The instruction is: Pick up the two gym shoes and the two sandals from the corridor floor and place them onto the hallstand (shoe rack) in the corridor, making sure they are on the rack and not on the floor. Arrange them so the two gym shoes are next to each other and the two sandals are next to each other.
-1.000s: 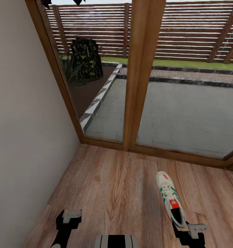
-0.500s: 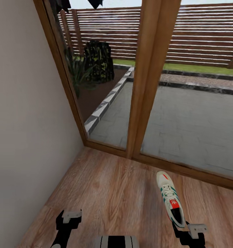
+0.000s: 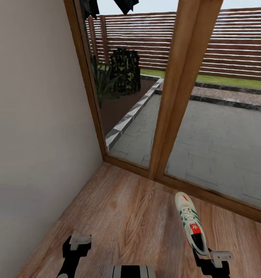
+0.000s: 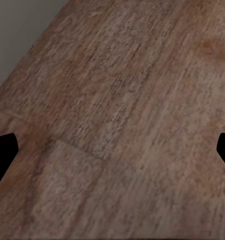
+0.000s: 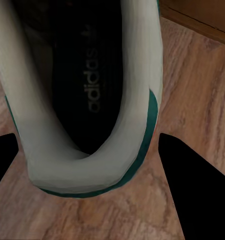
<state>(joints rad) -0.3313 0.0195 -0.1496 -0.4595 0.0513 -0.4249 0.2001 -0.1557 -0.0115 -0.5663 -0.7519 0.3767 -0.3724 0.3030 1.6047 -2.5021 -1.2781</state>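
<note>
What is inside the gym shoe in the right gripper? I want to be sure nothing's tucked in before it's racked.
Looking into the gym shoe, there is a dark insole with adidas lettering near the heel and nothing lying on it. The toe end is covered by the upper, so that part cannot be checked.

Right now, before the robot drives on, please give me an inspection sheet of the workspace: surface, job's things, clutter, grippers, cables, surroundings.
Surface: corridor floor, light brown wood-grain planks, bare in the left wrist view.
Job's things: one gym shoe, white with green stripes and a red tongue patch, heel at the right gripper, toe pointing to the glass door.
Clutter: nothing seen.
Grippers: left gripper holds nothing, its fingers wide apart over the floor; right gripper has its fingers either side of the shoe's heel, and whether they clamp it cannot be told.
Cables: nothing seen.
Surroundings: plain wall on the left; wood-framed glass door ahead; outside, paved patio, shrub and slatted fence.
</note>
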